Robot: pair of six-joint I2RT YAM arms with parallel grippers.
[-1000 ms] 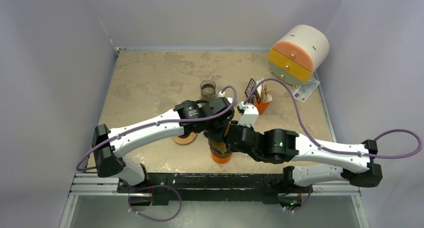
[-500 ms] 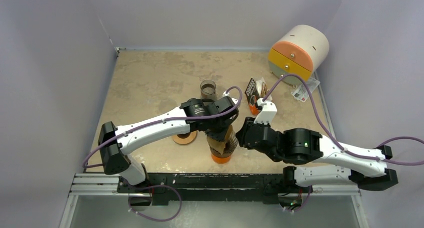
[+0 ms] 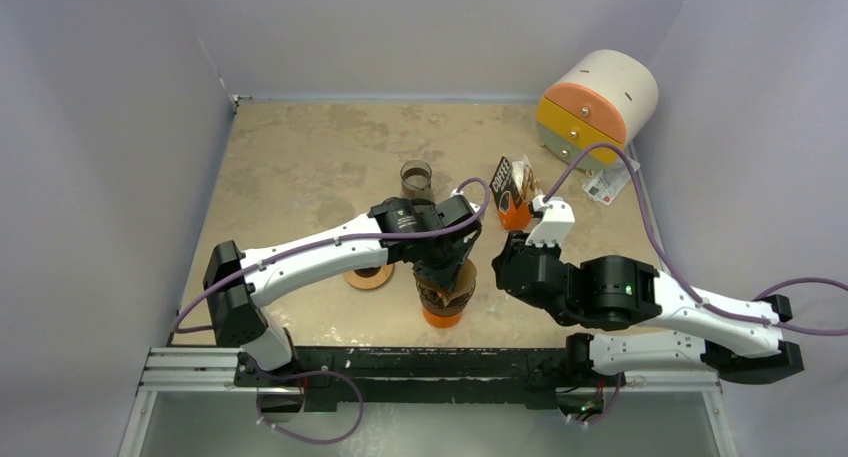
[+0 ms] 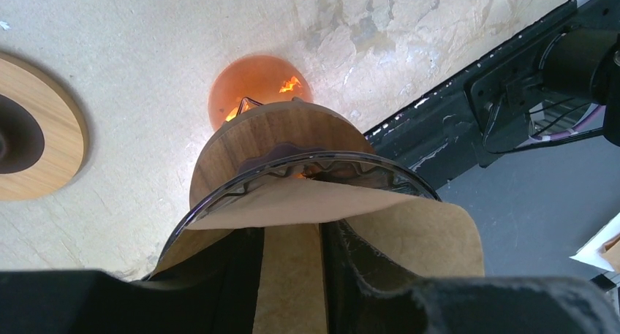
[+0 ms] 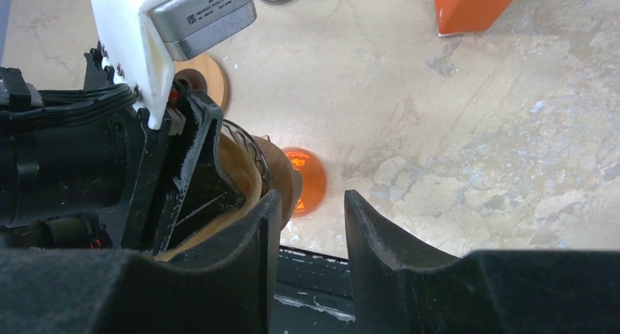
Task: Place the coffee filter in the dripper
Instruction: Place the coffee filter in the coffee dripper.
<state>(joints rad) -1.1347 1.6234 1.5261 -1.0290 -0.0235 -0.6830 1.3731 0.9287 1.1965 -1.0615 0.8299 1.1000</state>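
Over dripper (image 4: 270, 140), near tabletop (image 3: 300, 157) edge — seating filter (image 4: 307, 202). L gripper (image 4: 292, 235) jaws parted astride it; R gripper (image 5: 313, 199) jaws open, empty. Next: lift L w/o dragging filter out.

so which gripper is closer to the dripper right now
Left. The left gripper is directly over the dripper, open astride the filter; the right gripper hangs open off the dripper's right side.

Coffee filter (image 4: 307, 199) seated in dripper (image 4: 248, 144)
Lines the clear ribbed cone with tan paper, flaring past the rim on one side; stands upright on a wooden collar over a translucent orange base (image 4: 252, 82), near the tabletop's (image 3: 300, 167) front edge.
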